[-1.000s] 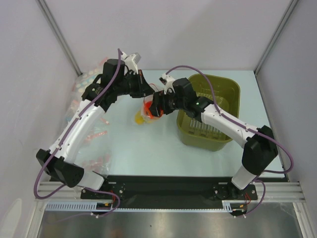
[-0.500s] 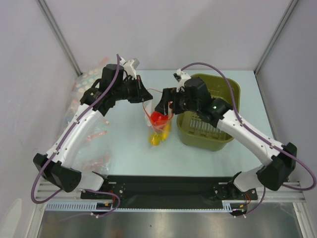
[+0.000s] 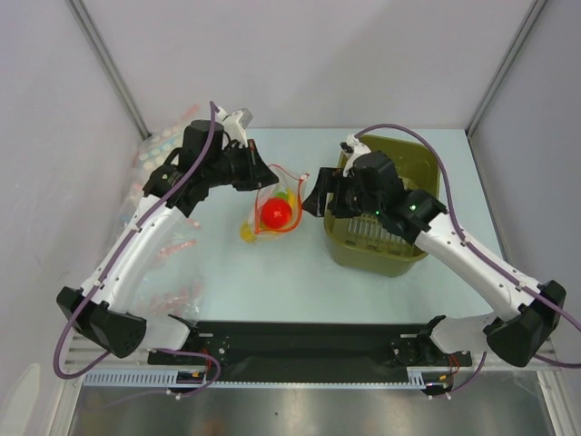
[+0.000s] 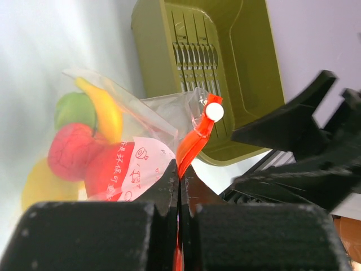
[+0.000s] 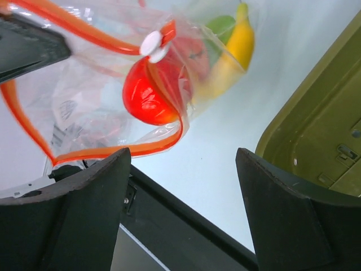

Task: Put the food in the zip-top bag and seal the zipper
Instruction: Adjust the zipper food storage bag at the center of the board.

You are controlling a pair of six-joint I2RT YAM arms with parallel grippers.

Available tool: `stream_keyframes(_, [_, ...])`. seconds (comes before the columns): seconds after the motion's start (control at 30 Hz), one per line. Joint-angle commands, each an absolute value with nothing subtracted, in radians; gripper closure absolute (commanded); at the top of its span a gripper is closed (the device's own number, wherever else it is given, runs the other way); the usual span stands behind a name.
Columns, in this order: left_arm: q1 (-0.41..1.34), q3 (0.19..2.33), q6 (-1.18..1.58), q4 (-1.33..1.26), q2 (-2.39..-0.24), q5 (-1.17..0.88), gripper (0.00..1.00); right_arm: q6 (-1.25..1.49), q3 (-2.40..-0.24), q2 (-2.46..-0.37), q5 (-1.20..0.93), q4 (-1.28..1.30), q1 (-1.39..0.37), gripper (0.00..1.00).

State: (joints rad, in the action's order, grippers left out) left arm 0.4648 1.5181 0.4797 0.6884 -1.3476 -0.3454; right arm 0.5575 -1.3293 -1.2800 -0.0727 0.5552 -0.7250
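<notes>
The zip-top bag [image 3: 270,211] hangs from my left gripper [image 3: 257,173], which is shut on one end of the orange-red zipper [image 4: 194,138]. The bag's mouth gapes open, and a white slider [image 4: 213,112] sits on the strip. The food is inside: a red fruit [image 3: 276,213], a yellow banana [image 4: 104,110], a green piece [image 4: 73,110] and more red fruit [image 4: 79,152]. My right gripper [image 3: 313,202] is open and empty, just right of the bag and apart from it. In the right wrist view the bag [image 5: 101,96], the red fruit [image 5: 149,96] and the banana [image 5: 237,48] lie beyond that gripper [image 5: 183,158].
The olive-green basket [image 3: 427,168] stands at the right, close behind my right gripper. Several other clear bags with pink strips [image 3: 172,247] lie along the table's left edge. The right gripper's black arm links fill the right side of the left wrist view.
My right gripper has let go of the bag and drawn back right toward the basket. The bag now hangs from the left gripper alone and has swung left.
</notes>
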Motion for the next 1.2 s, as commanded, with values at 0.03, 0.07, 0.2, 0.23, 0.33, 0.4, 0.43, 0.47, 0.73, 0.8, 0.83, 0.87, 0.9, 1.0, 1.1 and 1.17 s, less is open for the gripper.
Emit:
stream_keyframes(0.03, [0.471,1.523,0.494,0.626,-1.298,-0.371,1.00,0.566,-1.353,-1.359,-0.110,0.500,-0.723,0.20])
stream_keyframes(0.07, [0.469,1.525,0.492,0.627,-1.295,-0.371,1.00,0.566,-1.359,-1.376,-0.107,0.496,-0.724,0.21])
stream_keyframes(0.2, [0.469,1.528,0.486,0.637,-1.289,-0.364,1.00,0.565,-1.405,-1.445,-0.106,0.497,-0.715,0.26])
stream_keyframes(0.23, [0.471,1.528,0.485,0.637,-1.287,-0.361,1.00,0.563,-1.413,-1.459,-0.110,0.505,-0.715,0.29])
stream_keyframes(0.33, [0.471,1.529,0.477,0.641,-1.287,-0.356,0.99,0.560,-1.440,-1.480,-0.120,0.538,-0.715,0.67])
stream_keyframes(0.4, [0.471,1.525,0.471,0.646,-1.285,-0.347,1.00,0.566,-1.445,-1.460,-0.117,0.560,-0.715,0.90])
stream_keyframes(0.43, [0.471,1.516,0.466,0.647,-1.284,-0.344,1.00,0.569,-1.443,-1.450,-0.115,0.566,-0.713,0.92])
stream_keyframes(0.47, [0.469,1.508,0.463,0.643,-1.287,-0.344,1.00,0.574,-1.448,-1.422,-0.115,0.577,-0.713,0.94])
stream_keyframes(0.73, [0.489,1.465,0.430,0.618,-1.331,-0.393,1.00,0.633,-1.450,-1.379,-0.285,0.489,-0.712,0.80])
stream_keyframes(0.8, [0.497,1.462,0.425,0.595,-1.335,-0.413,1.00,0.646,-1.451,-1.388,-0.308,0.454,-0.710,0.81])
stream_keyframes(0.83, [0.502,1.457,0.422,0.586,-1.335,-0.428,1.00,0.653,-1.451,-1.397,-0.311,0.445,-0.712,0.81])
stream_keyframes(0.87, [0.503,1.453,0.420,0.565,-1.333,-0.455,1.00,0.657,-1.451,-1.402,-0.314,0.433,-0.710,0.82])
stream_keyframes(0.9, [0.508,1.447,0.420,0.554,-1.330,-0.469,1.00,0.658,-1.450,-1.407,-0.324,0.428,-0.709,0.82])
stream_keyframes(1.0, [0.512,1.413,0.419,0.520,-1.322,-0.509,1.00,0.670,-1.456,-1.437,-0.339,0.439,-0.700,0.96])
stream_keyframes(1.1, [0.512,1.378,0.410,0.508,-1.319,-0.532,0.99,0.670,-1.456,-1.460,-0.363,0.453,-0.690,0.97])
stream_keyframes(1.17, [0.514,1.353,0.400,0.500,-1.318,-0.555,0.92,0.675,-1.442,-1.459,-0.368,0.436,-0.683,0.97])
